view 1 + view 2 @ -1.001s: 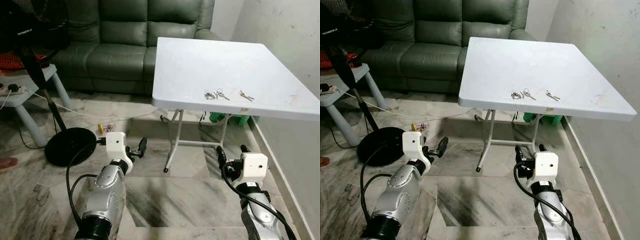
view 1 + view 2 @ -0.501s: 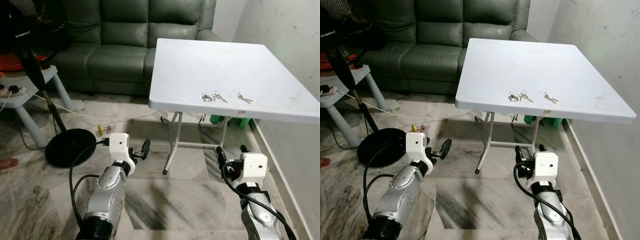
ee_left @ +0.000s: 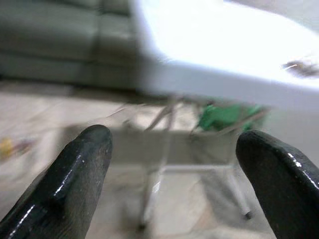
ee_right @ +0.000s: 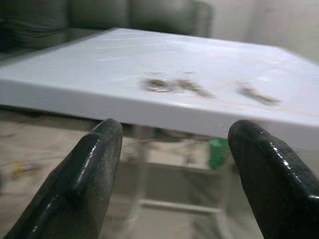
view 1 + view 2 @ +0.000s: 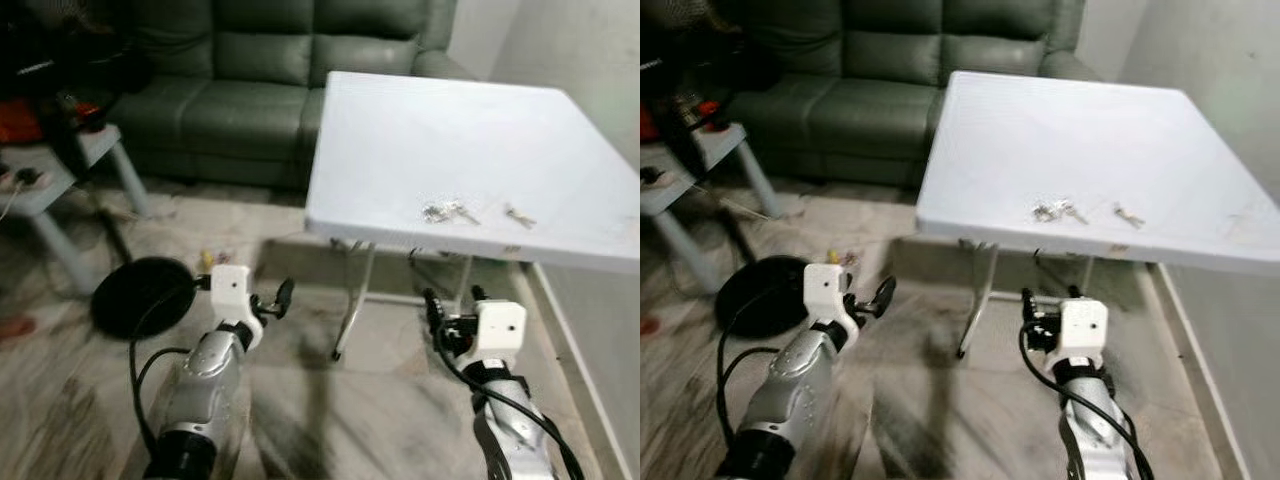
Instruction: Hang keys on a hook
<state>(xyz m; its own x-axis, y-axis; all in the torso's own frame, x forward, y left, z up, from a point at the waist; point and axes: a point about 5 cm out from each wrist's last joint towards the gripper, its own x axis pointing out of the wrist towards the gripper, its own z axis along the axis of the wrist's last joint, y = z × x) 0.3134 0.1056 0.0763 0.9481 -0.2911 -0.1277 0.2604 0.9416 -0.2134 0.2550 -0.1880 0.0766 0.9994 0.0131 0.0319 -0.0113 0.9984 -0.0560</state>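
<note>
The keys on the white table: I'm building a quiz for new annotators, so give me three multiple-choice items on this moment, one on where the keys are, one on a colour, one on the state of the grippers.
1. Where do the keys lie?
A. On the sofa
B. On the white table, near its front edge
C. On the floor

2. What colour is the sofa?
A. Dark green
B. Red
C. Beige

3. How are the left gripper and right gripper?
A. Both shut on keys
B. Left holding keys, right open
C. Both open and empty, held in front of the table

Answers: 1 B, the keys rest on the tabletop close to the near edge. 2 A, its cushions are dark green. 3 C, both wrist views show spread fingers with nothing between them.
</note>
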